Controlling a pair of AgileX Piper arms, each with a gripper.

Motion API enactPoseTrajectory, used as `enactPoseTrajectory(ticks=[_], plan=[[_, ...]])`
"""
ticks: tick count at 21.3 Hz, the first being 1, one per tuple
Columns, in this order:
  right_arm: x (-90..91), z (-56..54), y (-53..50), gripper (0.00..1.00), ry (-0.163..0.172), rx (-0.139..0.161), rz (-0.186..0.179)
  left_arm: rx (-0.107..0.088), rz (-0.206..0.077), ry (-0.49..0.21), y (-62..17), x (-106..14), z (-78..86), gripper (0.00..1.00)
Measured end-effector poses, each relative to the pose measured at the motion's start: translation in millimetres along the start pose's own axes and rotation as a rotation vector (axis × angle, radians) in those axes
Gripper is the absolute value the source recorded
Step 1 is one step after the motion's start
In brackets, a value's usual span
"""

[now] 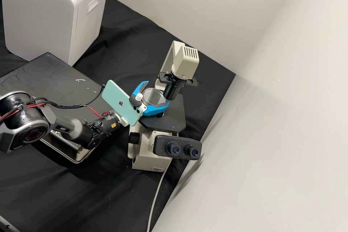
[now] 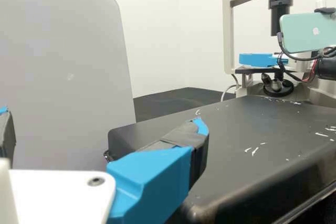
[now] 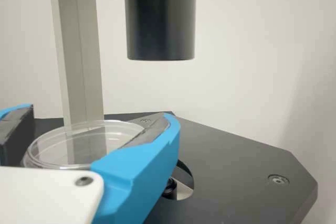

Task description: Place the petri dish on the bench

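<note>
The clear round petri dish point(image 1: 154, 96) point(image 3: 79, 140) is over the black stage point(image 1: 175, 117) point(image 3: 236, 171) of the beige microscope point(image 1: 152, 152), under its dark condenser tube point(image 3: 160, 14). My right gripper point(image 1: 158, 93) comes in from the left, and its blue fingers point(image 3: 142, 166) press the dish's rim on both sides. Whether the dish rests on the stage or hangs just above it, I cannot tell. My left gripper point(image 2: 102, 119) stands open with nothing between its fingers, beside a black slab point(image 2: 252, 145) and facing a white box point(image 2: 58, 72).
A big white box point(image 1: 47, 11) stands at the back left, with the flat black slab point(image 1: 54, 76) in front of it. The microscope's eyepieces point(image 1: 181, 149) point to the front. A white wall point(image 1: 282, 123) bounds the bench on the right. Black cloth point(image 1: 72, 195) covers the front.
</note>
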Motion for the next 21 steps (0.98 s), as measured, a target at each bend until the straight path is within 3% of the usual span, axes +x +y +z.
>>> enactPoseTrajectory(ticks=[15,21], plan=[[0.0,0.0,0.0,0.00,0.000,0.000,0.000,0.000,0.001,0.004,0.1,0.0,-0.7,1.00],[-7.8,-0.3,-2.5,0.00,0.010,0.001,-0.001,0.000,0.001,0.004,0.1,0.0,-0.7,1.00]])
